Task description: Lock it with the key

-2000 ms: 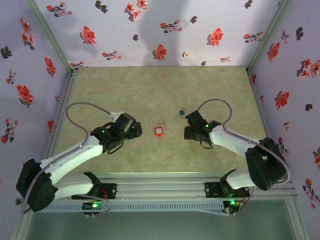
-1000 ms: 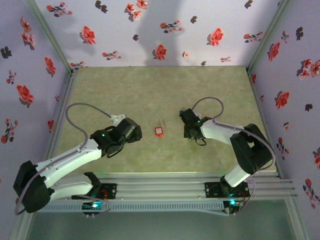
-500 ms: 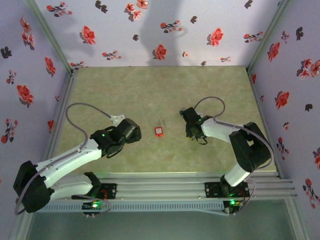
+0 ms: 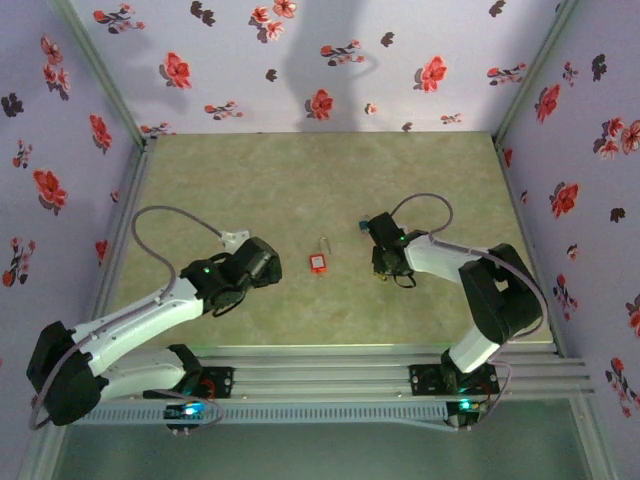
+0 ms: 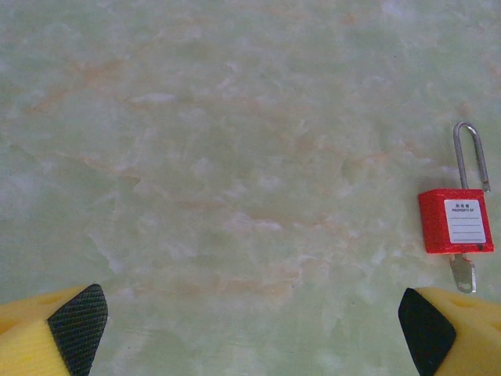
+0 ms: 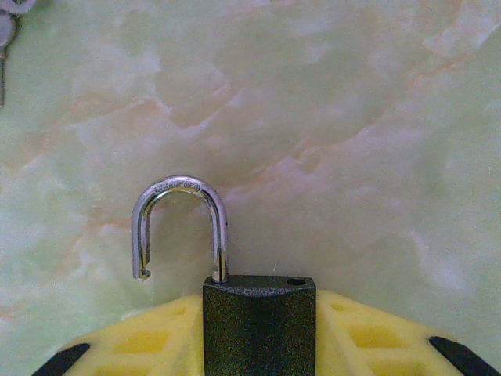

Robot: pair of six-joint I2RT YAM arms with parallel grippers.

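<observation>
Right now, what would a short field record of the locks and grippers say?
red lock: small red square padlock, pale label, silver key at its base, flat on the green marbled table
second lock: dark grey metal padlock, shackle sprung open
left gripper: open, red lock beside it, untouched
right gripper: straddling the dark grey metal padlock; grip unconfirmed

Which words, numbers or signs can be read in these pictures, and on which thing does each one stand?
"PROPERTY OF": on the pale label on the face of the red padlock.
Small line above it on the same label: too small to read.
Engraved letters on top of the steel shackle of the dark padlock: too blurred to read.
</observation>
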